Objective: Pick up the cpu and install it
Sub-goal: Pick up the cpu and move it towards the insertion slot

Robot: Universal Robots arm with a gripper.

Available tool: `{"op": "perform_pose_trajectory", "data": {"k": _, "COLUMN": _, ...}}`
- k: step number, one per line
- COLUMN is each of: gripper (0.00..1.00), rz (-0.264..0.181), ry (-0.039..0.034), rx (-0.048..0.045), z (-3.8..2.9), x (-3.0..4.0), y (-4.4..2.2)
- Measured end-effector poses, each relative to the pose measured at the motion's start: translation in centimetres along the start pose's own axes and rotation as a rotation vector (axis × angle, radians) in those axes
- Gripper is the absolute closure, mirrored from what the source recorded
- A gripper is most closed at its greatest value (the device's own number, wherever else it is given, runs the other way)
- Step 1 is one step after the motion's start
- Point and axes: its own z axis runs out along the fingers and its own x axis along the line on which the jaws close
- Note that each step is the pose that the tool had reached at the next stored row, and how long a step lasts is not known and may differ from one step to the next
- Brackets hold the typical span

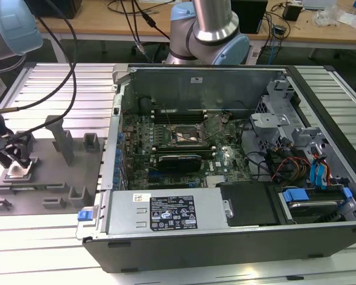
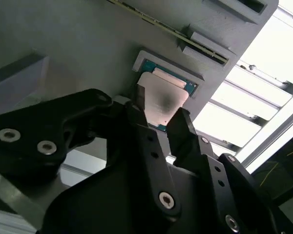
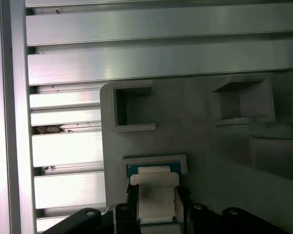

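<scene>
Robot fingers (image 2: 185, 127) are opening around the cpu (image 2: 162, 100) in its grey holder (image 3: 210, 156); so thin an edge grip could slip, tilting the chip.

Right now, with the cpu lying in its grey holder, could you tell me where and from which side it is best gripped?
I would take the cpu by two opposite edges, coming straight down from above: it lies flat in a shallow recess of the grey holder, silvery top up.
</scene>
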Motion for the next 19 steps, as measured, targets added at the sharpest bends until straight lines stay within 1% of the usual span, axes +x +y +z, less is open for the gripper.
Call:
{"op": "perform_pose_trajectory", "data": {"k": 1, "gripper": 0.52, "rz": 0.0, "ry": 0.0, "rx": 0.0, "z": 0.0, "x": 0.0, "y": 0.0}}
{"op": "perform_pose_trajectory", "data": {"k": 2, "gripper": 0.4, "rz": 0.0, "ry": 0.0, "rx": 0.0, "z": 0.0, "x": 0.0, "y": 0.0}}
{"op": "perform_pose_trajectory", "data": {"k": 6, "gripper": 0.4, "rz": 0.0, "ry": 0.0, "rx": 0.0, "z": 0.01, "x": 0.0, "y": 0.0}}
{"op": "perform_pose_trajectory", "data": {"k": 12, "gripper": 0.4, "rz": 0.0, "ry": -0.0001, "rx": -0.0002, "z": 0.46, "x": 0.01, "y": -0.02}}
{"op": "perform_pose_trajectory", "data": {"k": 15, "gripper": 0.4, "rz": 0.0, "ry": 0.0, "rx": -0.0001, "z": 0.8, "x": 0.03, "y": -0.04}}
{"op": "perform_pose_trajectory", "data": {"k": 19, "gripper": 0.4, "rz": 0.0, "ry": 0.0001, "rx": -0.0001, "z": 1.04, "x": 0.04, "y": -0.05}}
